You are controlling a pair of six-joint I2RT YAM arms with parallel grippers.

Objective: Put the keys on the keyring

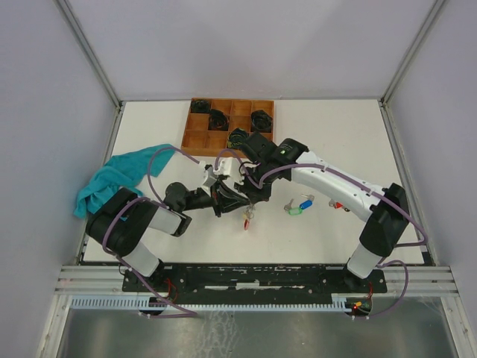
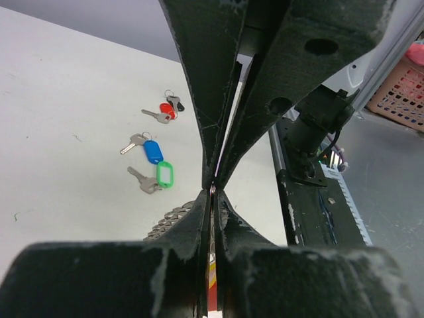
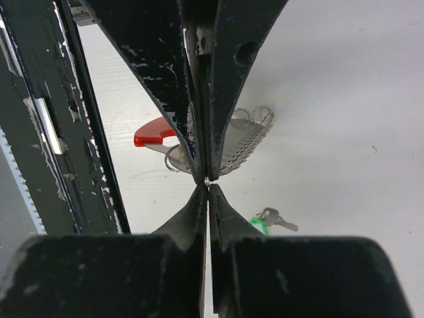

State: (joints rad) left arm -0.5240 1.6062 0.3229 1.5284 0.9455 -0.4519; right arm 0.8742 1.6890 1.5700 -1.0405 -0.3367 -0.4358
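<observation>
Where the two arms meet over the white tabletop [image 1: 335,134], we see the left pincer [image 2: 213,189] and right pincer [image 3: 207,180] each pinched shut on thin wire, seemingly the keyring [image 3: 174,159], with a red-tagged key [image 3: 154,132] beside it. A blue-tagged key [image 2: 152,150] and a green-tagged key [image 2: 163,174] lie loose nearby. We judge threading is in hand; next, the ring's coil needs prying apart.
</observation>
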